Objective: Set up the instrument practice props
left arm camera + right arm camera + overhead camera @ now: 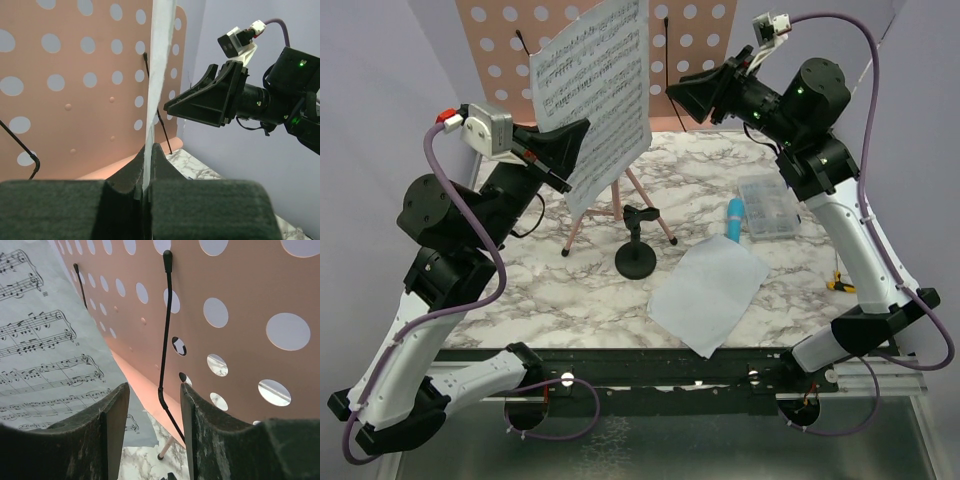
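The pink hole-dotted music stand (490, 40) stands at the back on thin tripod legs (665, 230). My left gripper (582, 133) is shut on the edge of a printed sheet-music page (595, 90) and holds it upright in front of the stand; the wrist view shows the page (160, 60) edge-on between the shut jaws. My right gripper (680, 95) is open in front of the stand's desk (240, 285), with a black wire page holder (167, 325) just beyond its jaws. A second page (710, 292) lies flat on the table. The blue microphone (735, 217) lies beside the black mic stand (637, 250).
A clear plastic compartment box (766, 207) sits right of the microphone. A small yellow and black item (840, 283) lies by the right arm. The table top is marbled white (520, 300), with grey walls on both sides.
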{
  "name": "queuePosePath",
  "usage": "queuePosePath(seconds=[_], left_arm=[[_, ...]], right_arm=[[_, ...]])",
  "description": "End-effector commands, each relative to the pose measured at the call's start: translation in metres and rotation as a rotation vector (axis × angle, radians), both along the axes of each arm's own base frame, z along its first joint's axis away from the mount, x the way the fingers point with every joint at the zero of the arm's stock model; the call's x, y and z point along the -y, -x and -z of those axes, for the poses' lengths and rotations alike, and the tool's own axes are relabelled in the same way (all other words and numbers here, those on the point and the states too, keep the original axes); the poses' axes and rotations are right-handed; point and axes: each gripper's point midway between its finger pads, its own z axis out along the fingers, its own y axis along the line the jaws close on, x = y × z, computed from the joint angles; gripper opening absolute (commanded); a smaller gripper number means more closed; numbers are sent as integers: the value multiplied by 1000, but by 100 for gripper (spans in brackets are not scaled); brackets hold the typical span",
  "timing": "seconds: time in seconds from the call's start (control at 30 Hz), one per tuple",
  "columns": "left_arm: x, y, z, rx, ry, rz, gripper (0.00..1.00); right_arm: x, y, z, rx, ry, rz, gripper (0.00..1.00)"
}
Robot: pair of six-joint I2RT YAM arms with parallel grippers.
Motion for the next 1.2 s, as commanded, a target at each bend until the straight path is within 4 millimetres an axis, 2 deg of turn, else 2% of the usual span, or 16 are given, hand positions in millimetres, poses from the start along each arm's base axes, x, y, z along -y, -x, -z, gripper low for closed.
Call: queuePosePath(seconds=[0.0,0.57,0.87,1.1,1.17], left_arm=[[-8,3,-15,36,20,-29,0],[-7,-2,-27,71,41,-43,0],[-6,-7,-33,101,40,-61,0],[-7,-12,-37,123,28,-93,0],[-8,-14,-37,123,32,-100,0]], right_arm=[[-4,-9,-5,-7,-31,-3,49],[-17,-14,-4,-38,-58,-57,36],[-17,-14,-8,-32,-69,-57,19],[-20,-18,-7,-37,-66,-60,18],[-20,-18,-7,-38,-66,-58,14]])
